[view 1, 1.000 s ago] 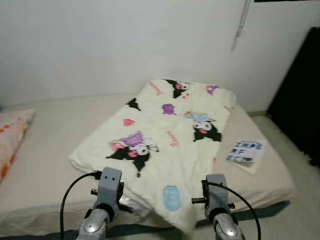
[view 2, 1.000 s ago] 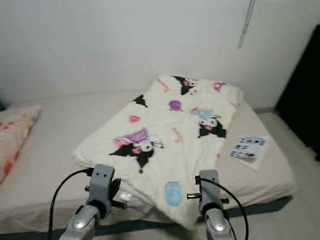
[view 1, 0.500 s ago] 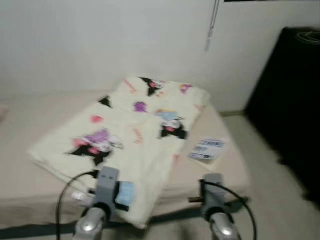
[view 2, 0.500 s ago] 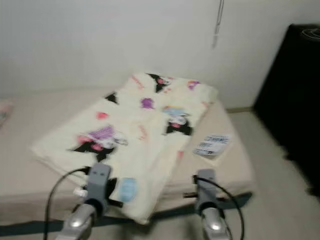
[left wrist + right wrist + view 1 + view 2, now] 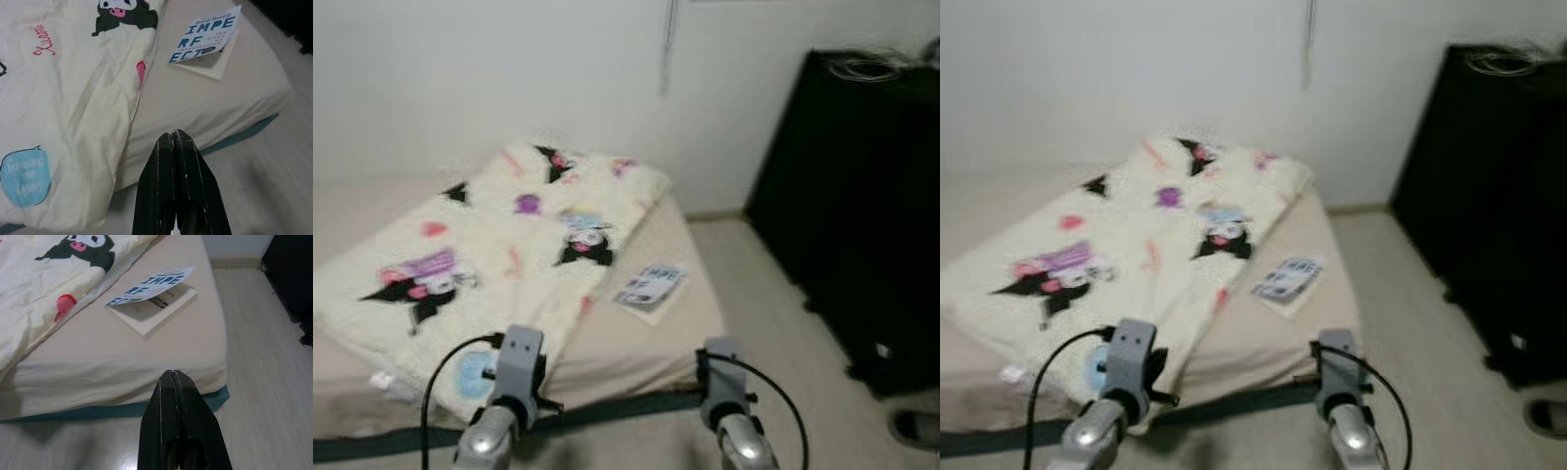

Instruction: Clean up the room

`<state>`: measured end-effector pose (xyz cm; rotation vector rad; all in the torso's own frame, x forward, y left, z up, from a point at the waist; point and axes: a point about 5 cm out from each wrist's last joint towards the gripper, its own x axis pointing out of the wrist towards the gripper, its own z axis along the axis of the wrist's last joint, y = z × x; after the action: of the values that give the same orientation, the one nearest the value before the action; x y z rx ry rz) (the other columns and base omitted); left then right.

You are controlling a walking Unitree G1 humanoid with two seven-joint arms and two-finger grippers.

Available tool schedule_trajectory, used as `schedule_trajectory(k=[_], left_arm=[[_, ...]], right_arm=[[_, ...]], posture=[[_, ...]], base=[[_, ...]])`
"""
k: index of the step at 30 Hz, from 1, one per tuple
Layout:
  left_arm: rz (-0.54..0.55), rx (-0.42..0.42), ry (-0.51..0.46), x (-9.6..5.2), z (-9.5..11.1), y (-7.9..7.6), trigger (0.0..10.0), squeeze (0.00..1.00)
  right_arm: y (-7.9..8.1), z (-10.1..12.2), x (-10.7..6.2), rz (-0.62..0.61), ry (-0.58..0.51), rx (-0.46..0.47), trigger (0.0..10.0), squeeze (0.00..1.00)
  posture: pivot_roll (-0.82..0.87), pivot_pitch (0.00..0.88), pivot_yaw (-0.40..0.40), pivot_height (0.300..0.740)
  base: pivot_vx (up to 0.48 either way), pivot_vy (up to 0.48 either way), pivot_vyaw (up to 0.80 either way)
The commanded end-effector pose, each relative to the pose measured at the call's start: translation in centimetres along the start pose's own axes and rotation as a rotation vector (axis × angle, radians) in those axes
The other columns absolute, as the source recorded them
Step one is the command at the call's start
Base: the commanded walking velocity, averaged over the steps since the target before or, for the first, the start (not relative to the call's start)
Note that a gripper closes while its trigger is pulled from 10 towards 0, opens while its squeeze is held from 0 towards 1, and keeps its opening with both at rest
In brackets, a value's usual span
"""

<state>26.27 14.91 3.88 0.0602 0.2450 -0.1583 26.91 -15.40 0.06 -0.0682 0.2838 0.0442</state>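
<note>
Book on the bed, both my hands clenched on nothing.

Head view: book (image 5: 651,287) lies on bare mattress (image 5: 636,343) beside the blanket (image 5: 489,245). Left hand (image 5: 174,142) and right hand (image 5: 174,382) hover short of it; light, floppy cover, so I'd grip the spine.

bed (image 5: 646,343) | on it: cartoon-print blanket (image 5: 489,255); book (image 5: 651,287) just beside blanket edge

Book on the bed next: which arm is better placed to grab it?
Probably right. The book lies on the mattress right of the blanket, ahead of the right gripper, which faces it directly. The left gripper hangs nearer the blanket's edge. Both are shut and empty.
</note>
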Motion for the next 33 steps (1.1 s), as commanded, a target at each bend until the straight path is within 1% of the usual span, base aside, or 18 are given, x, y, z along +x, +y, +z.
schedule_trajectory(k=[1, 6, 11, 13, 15, 25, 27, 33], left_arm=[[-0.002, 0.011, 0.028, -0.27, -0.61, -0.02, 10.0, 0.0], [-0.031, 0.045, 0.028, -0.12, -0.48, -0.22, 10.0, 0.0], [-0.035, 0.053, 0.037, 0.02, -0.37, -0.18, 10.0, 0.0], [-0.015, 0.046, 0.046, 0.14, -0.35, -0.02, 10.0, 0.0], [0.002, 0.044, 0.064, 0.24, -0.41, 0.11, 10.0, 0.0], [0.01, 0.044, 0.06, 0.33, -0.42, 0.02, 10.0, 0.0], [0.007, 0.028, 0.05, 0.28, -0.25, -0.16, 10.0, 0.0], [0.012, 0.039, 0.017, 0.09, 0.06, -0.19, 10.0, 0.0]], right_arm=[[-0.02, -0.36, -0.19, -0.001, 0.013, 0.002, 10.0, 0.0], [0.03, -0.35, -0.18, 0.0, 0.012, 0.003, 10.0, 0.0], [0.11, -0.34, -0.21, -0.001, 0.01, 0.006, 10.0, 0.0], [0.13, -0.32, -0.21, -0.001, 0.009, 0.008, 10.0, 0.0], [0.17, -0.27, -0.23, 0.0, 0.006, 0.009, 10.0, 0.0], [0.25, -0.18, -0.2, 0.004, 0.003, 0.01, 10.0, 0.0], [0.25, -0.15, -0.18, 0.008, 0.003, 0.011, 10.0, 0.0], [0.39, -0.06, -0.12, 0.034, 0.009, 0.018, 10.0, 0.0]], posture=[[-0.04, 0.092, 0.008, 0.737], [-0.04, 0.093, 0.011, 0.737], [-0.04, 0.098, 0.016, 0.737], [-0.04, 0.098, 0.016, 0.737], [-0.04, 0.099, 0.016, 0.737], [-0.04, 0.101, 0.014, 0.737], [-0.04, 0.106, 0.011, 0.737], [-0.04, 0.106, 0.009, 0.737]], base=[[0.0, -0.48, 0.0], [0.0, 0.0, 0.0], [0.295, 0.361, 0.0], [0.3, 0.375, 0.0], [0.0, 0.0, 0.0], [0.0, 0.0, 0.0], [0.0, 0.0, 0.0], [0.0, 0.0, 0.0]])
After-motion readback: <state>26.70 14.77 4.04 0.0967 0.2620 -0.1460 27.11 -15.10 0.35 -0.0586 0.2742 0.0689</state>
